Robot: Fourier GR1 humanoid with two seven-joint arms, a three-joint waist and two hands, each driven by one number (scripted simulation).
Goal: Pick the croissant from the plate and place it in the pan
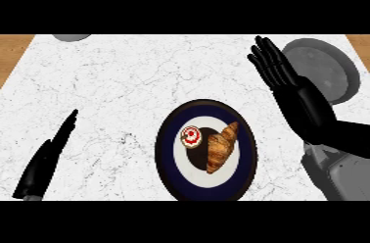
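Observation:
A golden-brown croissant point(221, 147) lies on the right half of a round plate point(168, 154) with a dark blue rim, white ring and dark centre. Beside it on the plate sits a small round pastry with red and white icing point(191, 136). The grey pan point(325, 70) rests at the counter's upper right. My right hand point(285, 80) is open, fingers straight, raised between the plate and the pan, partly covering the pan's left side. My left hand point(47, 158) is open at the lower left, seen edge-on, resting away from the plate.
The white marble counter point(115, 85) has wooden edges at the far left and right top corners. A grey round object point(72, 37) peeks in at the top left.

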